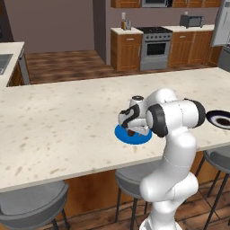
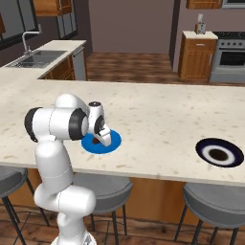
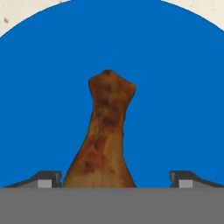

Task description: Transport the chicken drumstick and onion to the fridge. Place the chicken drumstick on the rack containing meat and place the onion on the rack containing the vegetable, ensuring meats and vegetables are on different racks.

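Observation:
The brown chicken drumstick (image 3: 107, 131) lies on a blue plate (image 3: 39, 87), its thin end pointing away from the hand. My gripper (image 3: 114, 178) is open and low over it, one fingertip (image 3: 46, 178) on each side with blue plate showing in both gaps. From the base cameras the gripper (image 1: 131, 131) (image 2: 99, 138) points down onto the blue plate (image 1: 120, 134) (image 2: 114, 141) near the counter's front edge. No onion shows on the black plate (image 2: 203, 149) to the right. A strip of the grey fridge (image 1: 221, 27) shows far back right.
The long pale counter (image 1: 58, 121) runs across both base views. Grey stools (image 2: 217, 203) stand under its front edge. A stove (image 1: 156, 47) and small grey oven (image 1: 191, 20) stand at the back wall. A sink (image 2: 36, 57) lies far left.

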Controlling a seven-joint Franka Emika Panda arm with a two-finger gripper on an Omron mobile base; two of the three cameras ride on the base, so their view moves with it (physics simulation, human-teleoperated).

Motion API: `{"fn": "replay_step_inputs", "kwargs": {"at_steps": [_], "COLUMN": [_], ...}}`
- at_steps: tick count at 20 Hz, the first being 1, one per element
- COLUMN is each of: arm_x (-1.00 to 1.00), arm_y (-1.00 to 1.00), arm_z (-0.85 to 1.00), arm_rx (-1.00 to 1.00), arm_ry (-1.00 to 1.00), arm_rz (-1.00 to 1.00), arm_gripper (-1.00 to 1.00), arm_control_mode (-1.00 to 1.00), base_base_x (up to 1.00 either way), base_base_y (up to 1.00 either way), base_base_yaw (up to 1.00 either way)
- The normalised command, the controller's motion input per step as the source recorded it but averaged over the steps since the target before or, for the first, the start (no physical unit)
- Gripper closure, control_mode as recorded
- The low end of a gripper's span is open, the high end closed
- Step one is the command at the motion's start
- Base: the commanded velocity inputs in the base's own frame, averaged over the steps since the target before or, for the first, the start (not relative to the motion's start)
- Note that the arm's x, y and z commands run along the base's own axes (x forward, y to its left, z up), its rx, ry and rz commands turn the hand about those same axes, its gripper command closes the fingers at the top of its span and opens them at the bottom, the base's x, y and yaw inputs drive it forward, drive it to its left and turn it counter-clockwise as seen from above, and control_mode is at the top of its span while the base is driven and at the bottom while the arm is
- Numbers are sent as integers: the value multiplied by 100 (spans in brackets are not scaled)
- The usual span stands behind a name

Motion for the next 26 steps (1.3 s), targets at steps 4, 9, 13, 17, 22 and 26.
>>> {"fn": "replay_step_inputs", "kwargs": {"at_steps": [4,9,13,17,22,26], "arm_x": [0,0,0,0,-6,-24], "arm_y": [15,19,13,11,0,0], "arm_z": [-39,-37,-26,-21,0,25], "arm_rx": [0,0,1,0,0,0], "arm_ry": [0,0,4,2,0,0], "arm_rz": [-4,-2,-3,-4,0,0], "arm_gripper": [100,100,100,100,100,100], "arm_control_mode": [-100,-100,-100,-100,-100,-100], "base_base_x": [0,0,0,0,0,0], "base_base_y": [0,0,0,0,0,0], "base_base_yaw": [0,0,0,0,0,0]}}
